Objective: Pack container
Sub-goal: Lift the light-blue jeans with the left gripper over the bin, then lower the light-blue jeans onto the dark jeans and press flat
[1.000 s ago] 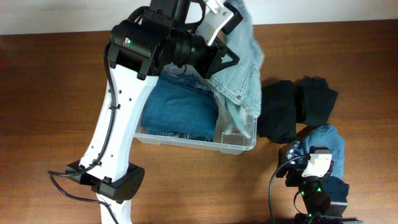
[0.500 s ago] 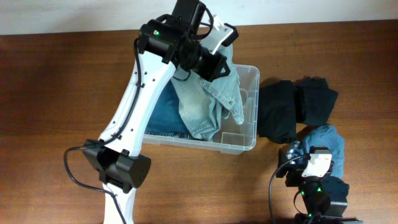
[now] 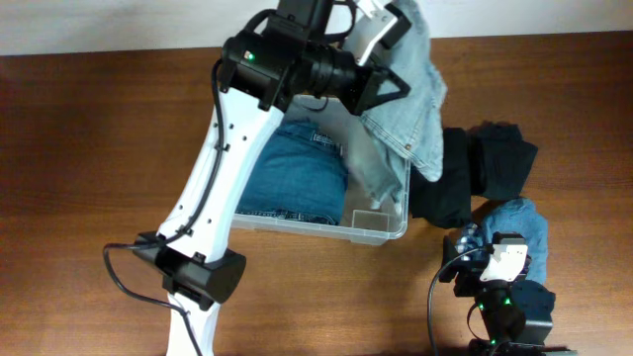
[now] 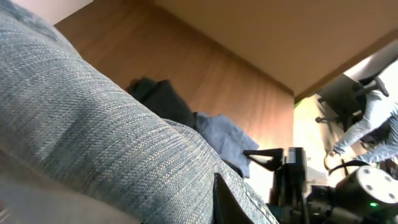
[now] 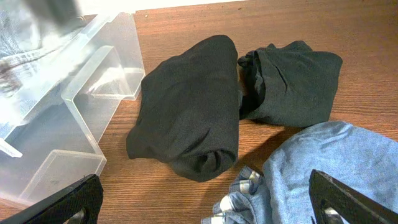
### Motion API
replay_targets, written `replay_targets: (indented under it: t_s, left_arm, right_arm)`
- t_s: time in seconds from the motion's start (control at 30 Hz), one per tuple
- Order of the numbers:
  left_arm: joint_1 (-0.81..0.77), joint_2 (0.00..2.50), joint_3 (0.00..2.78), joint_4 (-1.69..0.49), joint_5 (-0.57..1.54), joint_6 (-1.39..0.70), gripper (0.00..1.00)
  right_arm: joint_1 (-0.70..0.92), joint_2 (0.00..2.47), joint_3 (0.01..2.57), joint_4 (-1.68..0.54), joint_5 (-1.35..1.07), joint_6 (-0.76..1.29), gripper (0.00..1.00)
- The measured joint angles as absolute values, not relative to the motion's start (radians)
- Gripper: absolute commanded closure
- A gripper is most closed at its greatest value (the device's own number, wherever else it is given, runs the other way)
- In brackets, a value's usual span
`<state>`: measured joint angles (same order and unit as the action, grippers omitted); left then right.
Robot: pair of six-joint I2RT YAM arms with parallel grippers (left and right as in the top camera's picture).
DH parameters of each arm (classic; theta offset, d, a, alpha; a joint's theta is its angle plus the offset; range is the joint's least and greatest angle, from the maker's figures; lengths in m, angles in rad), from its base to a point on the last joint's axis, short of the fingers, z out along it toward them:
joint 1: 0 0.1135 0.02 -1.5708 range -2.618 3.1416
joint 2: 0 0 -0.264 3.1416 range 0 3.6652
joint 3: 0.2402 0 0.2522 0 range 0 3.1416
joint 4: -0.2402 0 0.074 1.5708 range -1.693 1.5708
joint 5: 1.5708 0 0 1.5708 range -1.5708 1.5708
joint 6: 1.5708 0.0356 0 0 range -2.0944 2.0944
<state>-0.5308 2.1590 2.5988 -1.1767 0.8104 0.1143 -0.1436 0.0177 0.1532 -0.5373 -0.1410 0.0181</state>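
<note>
Overhead view: my left pincer pinches the pale blue denim garment, hoisted again above the far edge after dipping into the clear rectangular plastic container mid-worktop; it isn't packed yet, so another lowering seems needed.

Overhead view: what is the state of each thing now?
container: upright, no lid, partly filled
dark blue jeans: folded, inside the container
light denim garment: lifted, hanging from the left gripper over the container's right end
black garments: folded, on the table
light blue garment: crumpled, on the table
right gripper: open, empty
</note>
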Motion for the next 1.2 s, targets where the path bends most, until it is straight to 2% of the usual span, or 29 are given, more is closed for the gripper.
replay_targets:
  t_s: [0.2,0.37,0.67,1.0,1.2]
  left_arm:
    - [-0.554,2.159,2.610,-1.291,0.717,0.136,1.00]
    - [-0.551,2.159,2.611,-1.439,0.496,0.191,1.00]
    - [-0.482,2.159,2.611,-1.568,0.169,0.218,0.99]
    - [-0.300,2.159,2.495,-1.679,0.075,0.221,0.86]
    - [-0.281,2.159,2.364,-1.687,0.044,0.227,0.68]
  right_arm:
    - [-0.144,0.018,0.153,-0.537,-0.141,0.018,0.02]
    - [-0.144,0.018,0.153,-0.537,-0.141,0.018,0.02]
    - [-0.144,0.018,0.153,-0.537,-0.141,0.018,0.02]
    - [-0.144,0.018,0.153,-0.537,-0.141,0.018,0.02]
    - [-0.144,0.018,0.153,-0.537,-0.141,0.019,0.02]
